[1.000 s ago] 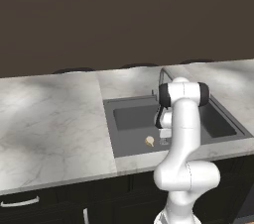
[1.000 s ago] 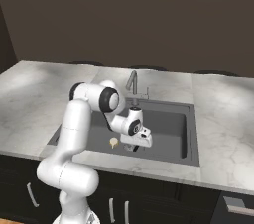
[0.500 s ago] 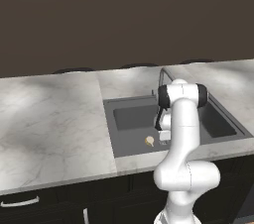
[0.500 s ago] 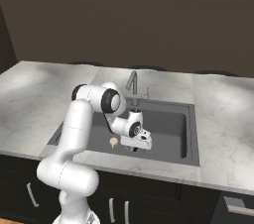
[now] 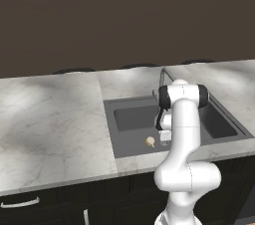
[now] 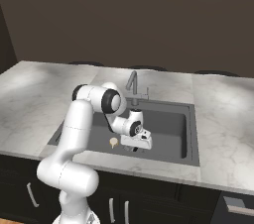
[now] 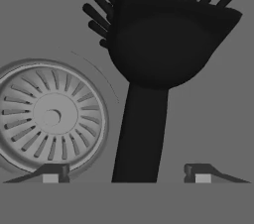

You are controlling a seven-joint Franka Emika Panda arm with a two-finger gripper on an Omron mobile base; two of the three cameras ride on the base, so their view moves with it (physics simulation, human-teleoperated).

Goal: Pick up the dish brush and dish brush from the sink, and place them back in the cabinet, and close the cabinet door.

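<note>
Lowered a touch since a second ago, my jaws (image 7: 126,176) stand open astride the black dish brush (image 7: 158,54) handle in the sink (image 6: 171,131), drain (image 7: 49,116) at nine o'clock; closing off-centre could tip it away.

We see a glossy white arm (image 5: 182,134) at lower right of the left base view: rounded tubular links, black bands at the joints, bulbous white base. White boxy hand (image 6: 139,141), two small dark fingertips (image 7: 51,172).
</note>
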